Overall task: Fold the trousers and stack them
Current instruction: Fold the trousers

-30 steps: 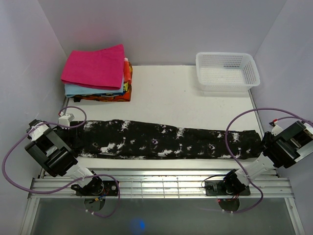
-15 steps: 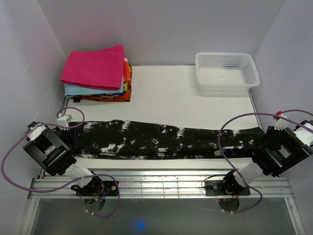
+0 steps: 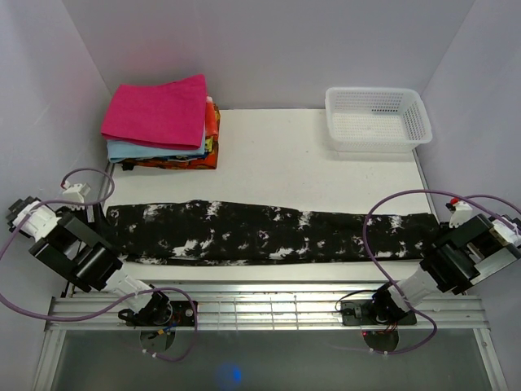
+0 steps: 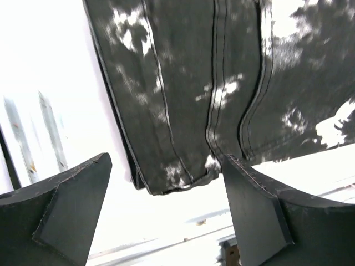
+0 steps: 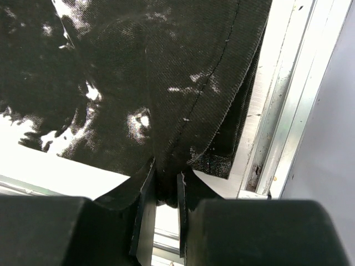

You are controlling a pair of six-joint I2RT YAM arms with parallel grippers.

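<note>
Across the near part of my table (image 3: 285,155) the trousers (image 3: 269,234) have been drawn straighter and lie flat from left to right, my left gripper (image 4: 165,160) has backed off their left end with fingers spread wide, and my right gripper (image 5: 165,185) pinches their right end
</note>
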